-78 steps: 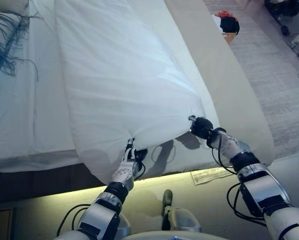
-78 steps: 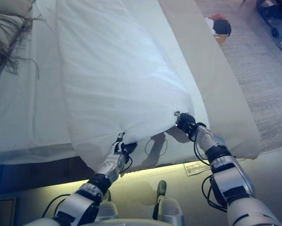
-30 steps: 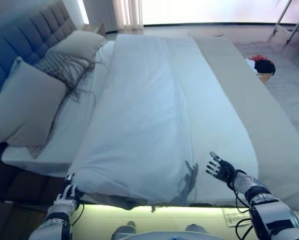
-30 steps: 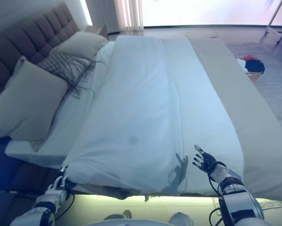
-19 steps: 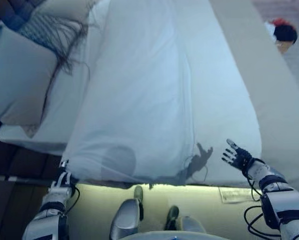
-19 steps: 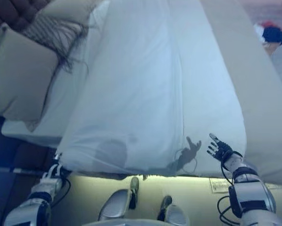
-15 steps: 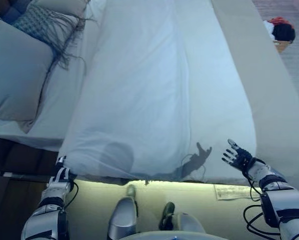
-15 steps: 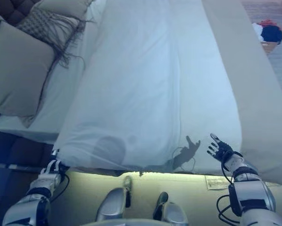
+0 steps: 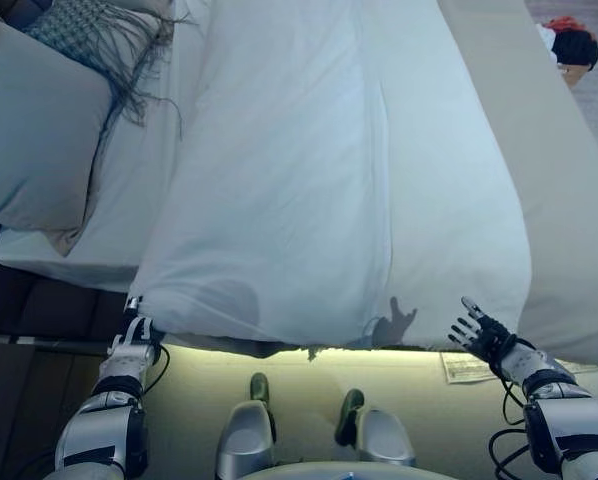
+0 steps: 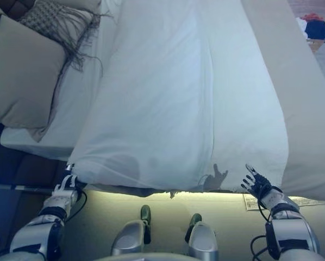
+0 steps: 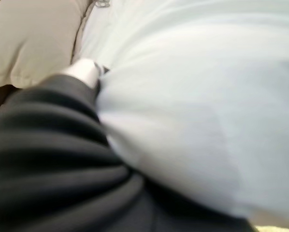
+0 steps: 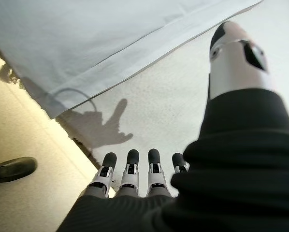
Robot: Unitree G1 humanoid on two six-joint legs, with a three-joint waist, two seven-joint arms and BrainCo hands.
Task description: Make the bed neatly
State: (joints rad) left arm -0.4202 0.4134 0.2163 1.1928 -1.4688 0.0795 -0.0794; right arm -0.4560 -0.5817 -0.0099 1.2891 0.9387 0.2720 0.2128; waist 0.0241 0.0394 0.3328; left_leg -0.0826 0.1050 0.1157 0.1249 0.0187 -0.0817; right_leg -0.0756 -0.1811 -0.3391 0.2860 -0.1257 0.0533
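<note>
Blanket spread, not yet neat

The blanket [image 9: 309, 180] covers the bed [image 9: 569, 200]. The left robot hand [image 9: 131, 345] pinches its near corner; the right robot hand [image 9: 484, 335] is open, empty. Edges still need straightening.
</note>
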